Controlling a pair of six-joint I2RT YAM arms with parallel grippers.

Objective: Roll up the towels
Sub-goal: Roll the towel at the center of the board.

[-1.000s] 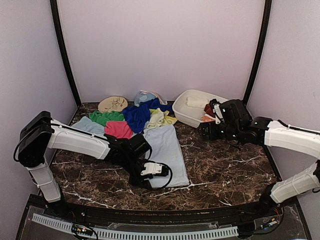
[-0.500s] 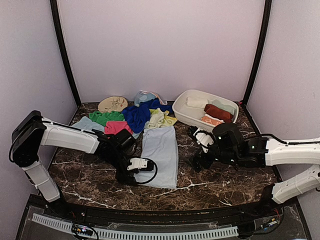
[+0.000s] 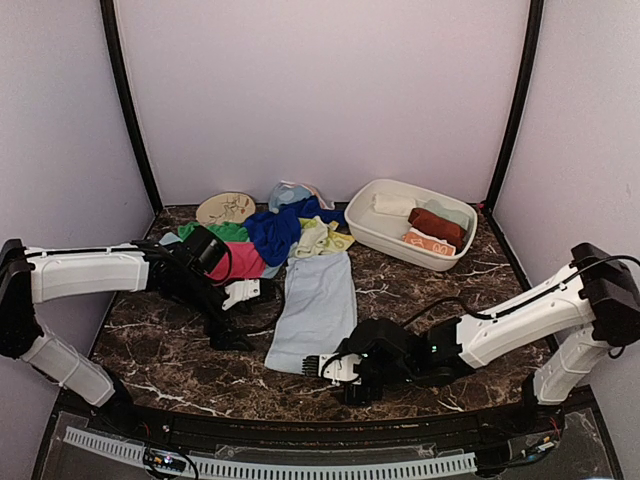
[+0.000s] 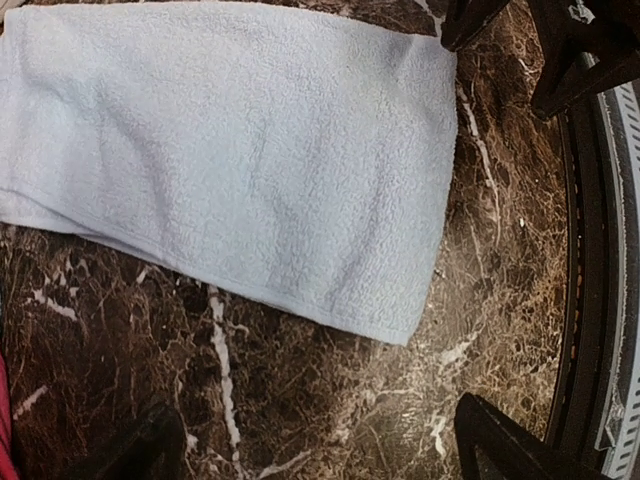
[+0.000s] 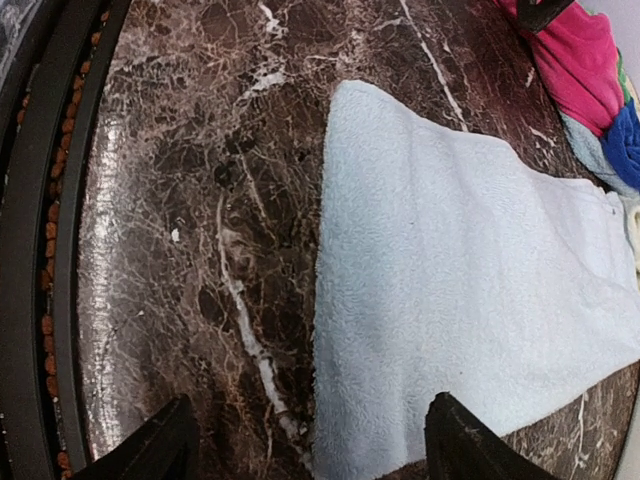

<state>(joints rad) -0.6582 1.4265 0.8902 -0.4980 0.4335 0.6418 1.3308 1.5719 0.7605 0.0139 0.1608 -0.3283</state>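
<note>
Both arms are extended low; the left pincer (image 3: 232,335) and right pincer (image 3: 312,366) are held apart beside the flat pale blue towel (image 3: 320,300).

Pale blue towel (image 3: 318,310) unrolled, flat on the marble tabletop (image 3: 470,300), near edge skewed left. Behind it, crumpled in a heap: pink-red towel (image 3: 238,262), green towel (image 3: 222,232), royal blue towel (image 3: 275,232), lime-yellow towel (image 3: 318,238). Rolled, lying in the white basin (image 3: 372,236): rust-brown towel (image 3: 436,224), white towel (image 3: 392,204).
</note>
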